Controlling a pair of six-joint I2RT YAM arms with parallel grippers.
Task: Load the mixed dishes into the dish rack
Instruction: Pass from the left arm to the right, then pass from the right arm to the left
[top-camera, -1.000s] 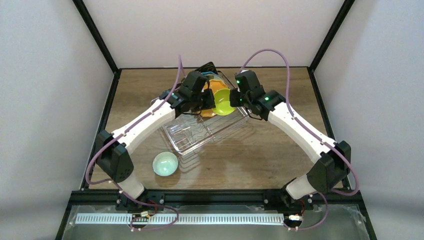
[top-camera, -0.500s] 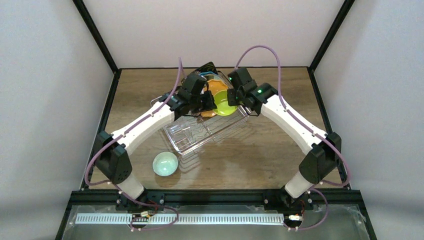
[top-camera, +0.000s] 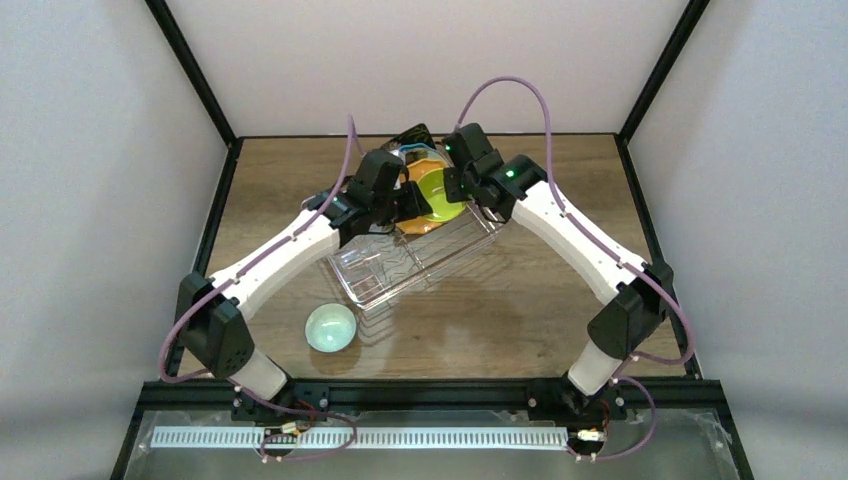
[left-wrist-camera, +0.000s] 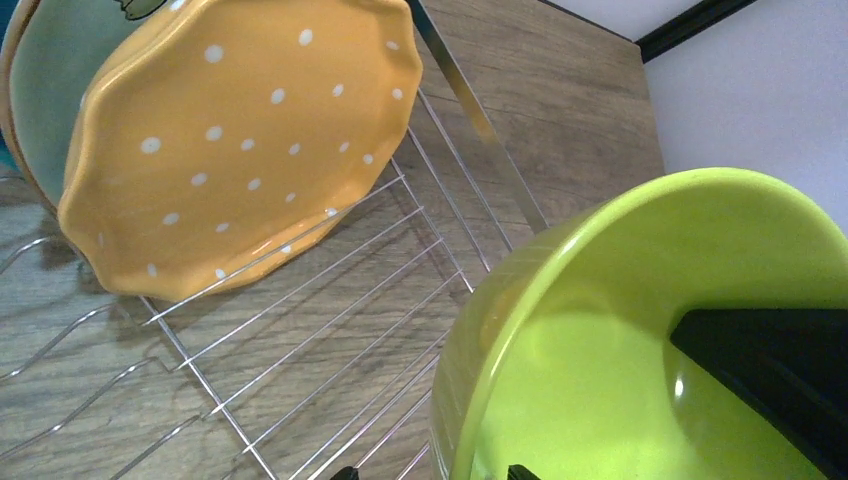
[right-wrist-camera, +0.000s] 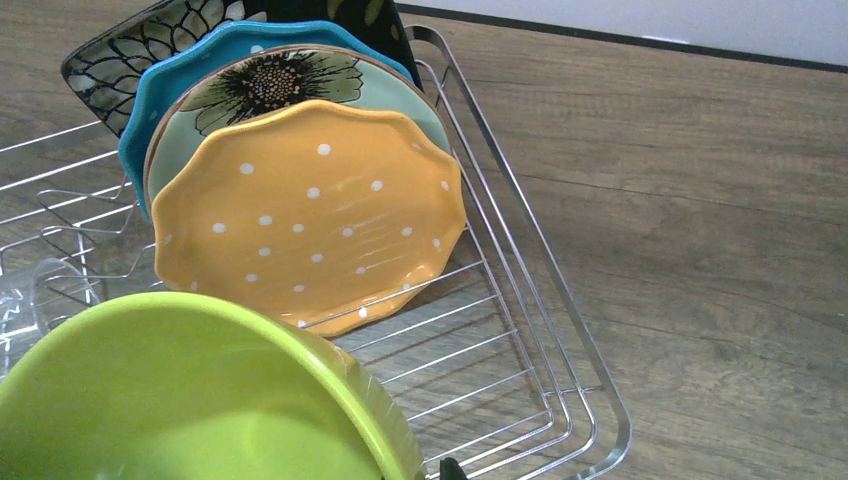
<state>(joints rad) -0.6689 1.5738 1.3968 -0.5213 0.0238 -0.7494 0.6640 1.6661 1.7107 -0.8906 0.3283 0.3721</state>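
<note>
Since a second ago the bowl (top-camera: 436, 193) has been shifted slightly toward the far end of the rack (right-wrist-camera: 546, 262) and tipped more on edge. The right gripper (top-camera: 459, 189) has been closed on its rim and the left gripper (top-camera: 404, 198) opened. The right jaws are seen pinching the rim, with one finger inside the bowl. The left fingertips are spread to either side of the rim, gripping nothing.

The bowl is held just above the rack, in front of the orange plate (right-wrist-camera: 310, 215), which is stood with three other plates at the rack's far end. The bowl is judged rigid, light, glazed and slippery, and breakable if dropped. The rim is likely the only hold for a narrow grip.

Free wires are left beside the orange plate. A wooden table (top-camera: 520, 320) lies under the rack, enclosed by pale walls. A pale round dish (top-camera: 330, 327) sits on the table on the rack's near side.
</note>
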